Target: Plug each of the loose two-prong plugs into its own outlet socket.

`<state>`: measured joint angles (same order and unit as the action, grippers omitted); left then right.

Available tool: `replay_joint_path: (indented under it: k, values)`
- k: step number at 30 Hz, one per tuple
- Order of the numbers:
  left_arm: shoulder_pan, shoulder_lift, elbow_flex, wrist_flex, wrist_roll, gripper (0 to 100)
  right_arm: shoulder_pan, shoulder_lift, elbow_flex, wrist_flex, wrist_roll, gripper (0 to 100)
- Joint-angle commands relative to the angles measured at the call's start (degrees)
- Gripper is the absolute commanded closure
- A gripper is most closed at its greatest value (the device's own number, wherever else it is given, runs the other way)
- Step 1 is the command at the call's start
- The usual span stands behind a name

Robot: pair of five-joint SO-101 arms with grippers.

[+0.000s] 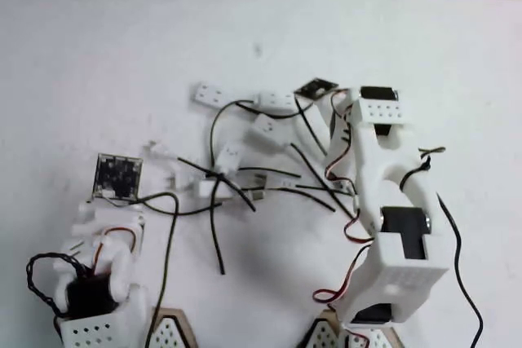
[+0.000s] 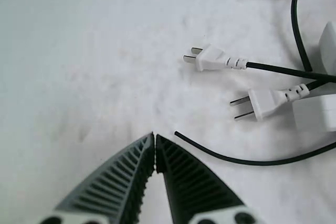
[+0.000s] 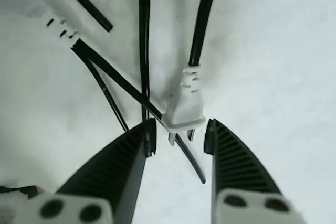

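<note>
Two-prong plugs [image 1: 159,150] on black cables [image 1: 216,226] are scattered across the middle of the white bench [image 1: 98,46], mixed in among several white outlet sockets [image 1: 210,94]. None of the plugs that can be made out is seated in a socket. In the high view the left arm [image 1: 102,283] is placed at the near left corner, well apart from most of the tangle. The right arm [image 1: 391,177] is stretched out along the right side beside it.

In the right wrist view one white plug [image 3: 184,109] is seen lying between the right arm's fingers [image 3: 118,169], which are spread wide apart. Its prongs are turned back toward the wrist, and its cable runs away from the fingers. Whether either finger is touching it cannot be told. A second plug [image 3: 58,22] lies farther off among crossing cables.

In the left wrist view the left arm's fingers [image 2: 131,177] are brought together tip to tip with nothing held between them. A loose cable end [image 2: 178,135] lies just beside the tips. Two more plugs, an upper plug [image 2: 212,59] and a lower plug [image 2: 262,103], lie near each other with prongs pointed the same way. A white socket block [image 2: 315,116] sits just beside the lower plug.
</note>
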<state>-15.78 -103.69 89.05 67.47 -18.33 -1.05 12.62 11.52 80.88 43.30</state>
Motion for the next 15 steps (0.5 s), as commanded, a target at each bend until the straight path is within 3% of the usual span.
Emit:
replay_joint_path:
  k: [1,12,15]
  values:
    - [-0.2,-0.7,-0.5,-1.3,-0.5,97,0.0,-1.3,0.2,-1.5,-0.4,84.7]
    - [-0.3,-0.7,-0.5,-1.3,-0.5,97,0.0,5.3,1.7,-7.3,-0.4,84.8]
    - [-0.3,-0.7,-0.5,-1.3,-0.5,97,0.0,5.8,1.7,-7.8,-0.4,88.9]
